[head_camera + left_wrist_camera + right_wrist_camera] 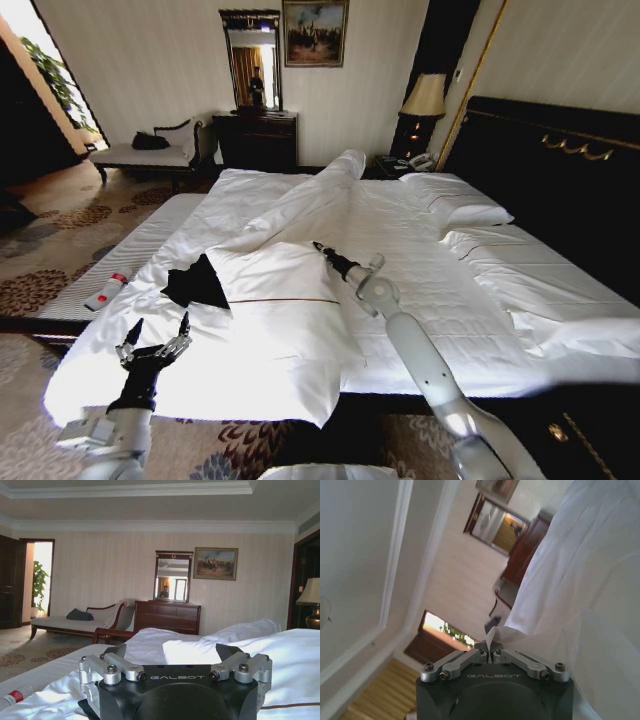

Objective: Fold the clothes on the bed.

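The clothes (195,285) show as a dark crumpled piece on the bed (420,290), near its left front corner, partly tucked under a fold of the white duvet (285,270). My left gripper (157,335) hovers open just in front of the clothes, fingers pointing forward, with nothing between them; the left wrist view shows its fingers (112,667) spread wide. My right gripper (322,248) reaches over the middle of the bed and is shut on a pinch of white duvet (492,639), to the right of the clothes.
A small white-and-red bottle (105,292) lies on the pale striped bench (130,255) left of the bed. Pillows (455,205) and the dark headboard (560,170) are on the right. A chaise (150,152), dresser (258,138) and lamp (425,97) line the far wall.
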Tool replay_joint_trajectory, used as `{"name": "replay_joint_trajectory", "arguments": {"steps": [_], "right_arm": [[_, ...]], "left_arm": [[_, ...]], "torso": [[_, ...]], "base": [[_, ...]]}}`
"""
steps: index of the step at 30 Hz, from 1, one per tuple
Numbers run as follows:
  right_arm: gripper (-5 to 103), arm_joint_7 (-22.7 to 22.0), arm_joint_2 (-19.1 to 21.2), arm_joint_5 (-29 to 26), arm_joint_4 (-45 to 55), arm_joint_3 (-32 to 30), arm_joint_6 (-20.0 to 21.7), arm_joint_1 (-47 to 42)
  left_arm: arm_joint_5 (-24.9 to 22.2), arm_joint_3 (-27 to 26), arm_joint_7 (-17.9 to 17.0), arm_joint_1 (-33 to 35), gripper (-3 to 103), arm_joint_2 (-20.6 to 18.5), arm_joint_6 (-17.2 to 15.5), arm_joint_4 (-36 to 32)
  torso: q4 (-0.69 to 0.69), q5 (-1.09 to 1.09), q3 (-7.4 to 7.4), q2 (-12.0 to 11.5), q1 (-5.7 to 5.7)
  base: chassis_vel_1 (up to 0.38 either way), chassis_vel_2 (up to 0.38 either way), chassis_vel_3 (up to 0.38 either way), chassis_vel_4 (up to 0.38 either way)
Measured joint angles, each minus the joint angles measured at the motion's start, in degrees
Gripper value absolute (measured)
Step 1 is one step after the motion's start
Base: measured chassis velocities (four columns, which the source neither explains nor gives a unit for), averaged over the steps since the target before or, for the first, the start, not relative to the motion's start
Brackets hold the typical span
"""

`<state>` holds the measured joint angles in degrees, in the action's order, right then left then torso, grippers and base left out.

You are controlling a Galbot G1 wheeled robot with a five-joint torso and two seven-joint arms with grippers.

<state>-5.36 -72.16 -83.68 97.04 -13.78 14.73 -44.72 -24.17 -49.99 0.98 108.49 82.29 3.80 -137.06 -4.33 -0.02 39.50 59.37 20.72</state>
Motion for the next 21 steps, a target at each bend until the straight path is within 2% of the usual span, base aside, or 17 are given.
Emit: {"name": "replay_joint_trajectory", "arguments": {"steps": [1,6,7,11,21], "right_arm": [[0,0.0,0.0,0.0,0.0,0.0,0.0,0.0],[0,0.54,-0.36,2.0,10.55,-9.77,-3.26,-11.34],[0,0.54,-0.36,2.0,10.55,-9.77,-3.26,-11.34],[0,0.41,-1.51,3.77,17.66,-16.78,-5.52,-19.13],[0,-0.14,-3.29,4.48,30.37,-28.94,-6.66,-35.61]], "left_arm": [[0.0,0.0,0.0,0.0,100,0.0,0.0,0.0],[-0.7,0.24,-0.02,-0.36,100,-0.58,0.0,-0.01],[-0.7,0.24,-0.02,-0.36,100,-0.58,0.0,-0.01],[-1.21,0.73,-0.02,-0.74,100,-1.04,0.0,-0.2],[-2.2,2.2,-0.03,-1.59,100,-2.18,0.43,-0.14]], "torso": [[0.0,0.0,0.0,0.0,0.0],[-0.03,0.0,0.0,0.0,-0.01],[-0.03,0.0,0.0,0.0,-0.01],[0.01,0.0,-0.01,0.0,0.0],[0.0,0.0,-0.01,0.01,-0.01]], "base": [[0.0,0.0,0.0,0.0],[0.0,0.0,0.0,0.0],[0.0,0.0,0.0,0.0],[0.0,0.0,0.0,0.0],[0.0,0.0,0.0,0.0]]}}
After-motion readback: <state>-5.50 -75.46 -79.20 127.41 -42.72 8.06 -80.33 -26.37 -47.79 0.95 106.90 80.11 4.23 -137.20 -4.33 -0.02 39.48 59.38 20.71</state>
